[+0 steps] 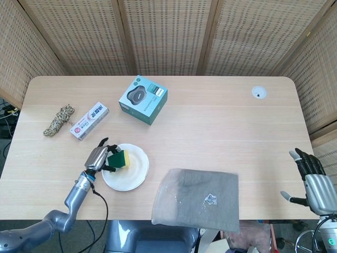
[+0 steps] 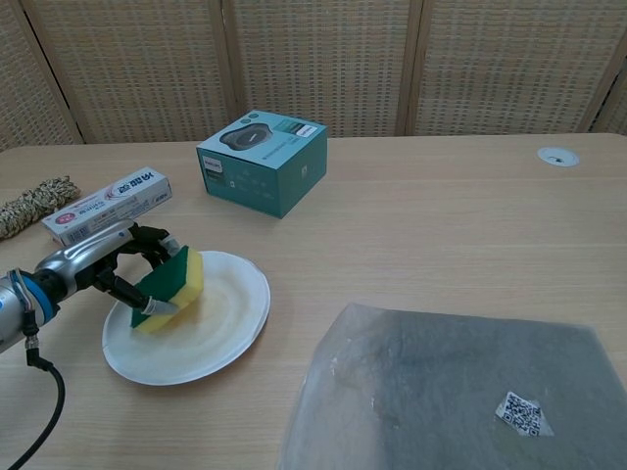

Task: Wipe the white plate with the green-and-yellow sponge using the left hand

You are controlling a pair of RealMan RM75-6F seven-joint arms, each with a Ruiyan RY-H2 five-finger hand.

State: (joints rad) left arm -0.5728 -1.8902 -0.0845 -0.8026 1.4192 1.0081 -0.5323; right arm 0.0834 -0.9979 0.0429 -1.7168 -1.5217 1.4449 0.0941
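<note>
Left hand grips the green-and-yellow sponge, pressed on the left side of the round white plate on the wooden worktop. Right hand empty, fingers spread.

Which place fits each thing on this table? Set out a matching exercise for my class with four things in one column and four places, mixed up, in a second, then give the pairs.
Things
1. sponge
2. teal box
3. grey cloth
4. rope bundle

Places
A. at the table's near edge, to the right of the plate
B. far left, beside the toothpaste box
C. in the left hand, over the plate's left side
D. beyond the plate, toward the screens

Pairs: 1-C, 2-D, 3-A, 4-B
</note>
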